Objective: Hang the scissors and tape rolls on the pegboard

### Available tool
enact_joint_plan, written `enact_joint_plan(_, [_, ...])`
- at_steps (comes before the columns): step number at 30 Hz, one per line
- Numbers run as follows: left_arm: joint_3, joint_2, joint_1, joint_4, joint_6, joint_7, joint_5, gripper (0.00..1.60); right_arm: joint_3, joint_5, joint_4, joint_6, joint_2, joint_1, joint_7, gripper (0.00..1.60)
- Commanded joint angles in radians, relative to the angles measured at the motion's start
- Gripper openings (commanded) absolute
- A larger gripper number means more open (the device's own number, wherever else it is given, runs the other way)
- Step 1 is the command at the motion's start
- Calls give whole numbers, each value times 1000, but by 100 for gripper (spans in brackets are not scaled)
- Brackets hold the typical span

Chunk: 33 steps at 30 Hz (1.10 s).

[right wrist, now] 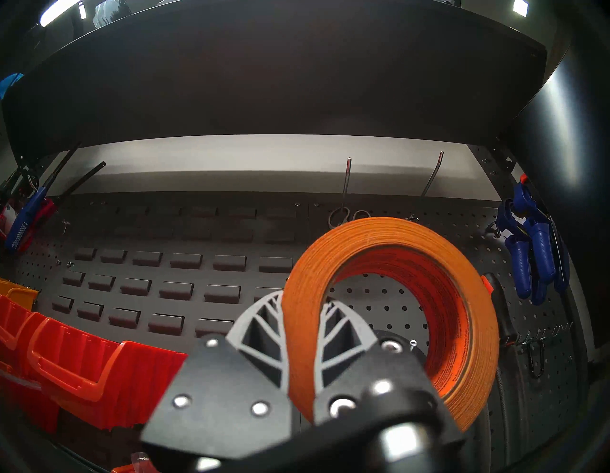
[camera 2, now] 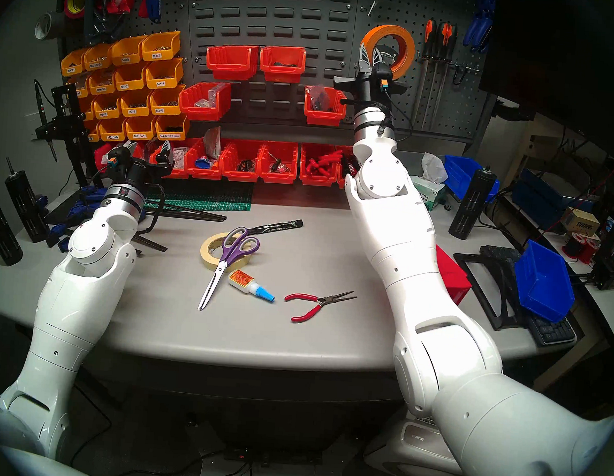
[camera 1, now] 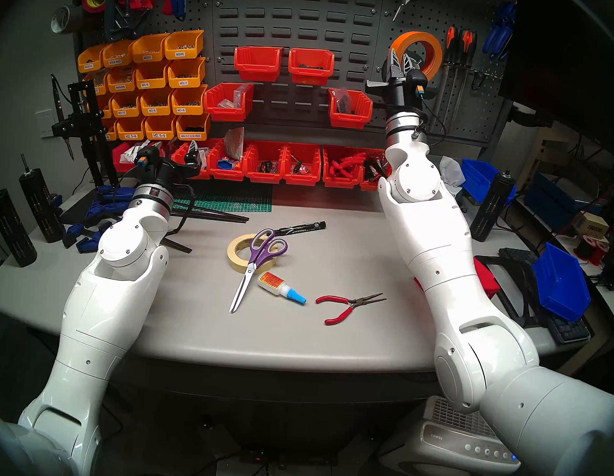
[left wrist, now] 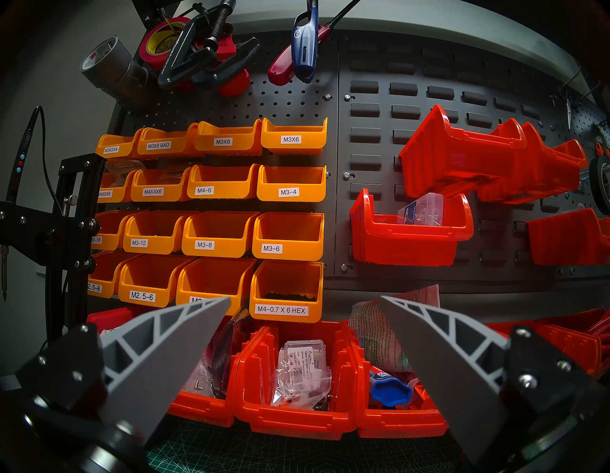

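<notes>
High against the perforated pegboard point(camera 1: 485, 110), an orange tape roll point(camera 1: 417, 45) is pinched through its rim by the closed right gripper point(camera 1: 399, 62). The left gripper point(left wrist: 305, 333) is held wide open and empty. Purple-handled scissors point(camera 1: 255, 265) are left lying across a cream masking-tape roll point(camera 1: 238, 255) on the table point(camera 1: 345, 342). A black roll point(right wrist: 389, 332) is glimpsed behind the fingers; a missed hook could knock the orange roll loose
</notes>
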Motion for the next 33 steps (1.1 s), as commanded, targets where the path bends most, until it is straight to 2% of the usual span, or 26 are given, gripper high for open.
enact_joint_plan(1, [-9,1,-34,-29,-14,2,1,160,-1,-40,3,11,-26,93,-39,0])
enact_joint_plan(14, [-9,0,-34,-29,-14,2,1,160,1,-85,28,81,-38,106,-103,0])
enact_joint_plan(33, [-9,0,-34,-29,-14,2,1,160,8,-64,74,110,-55,132,-85,0])
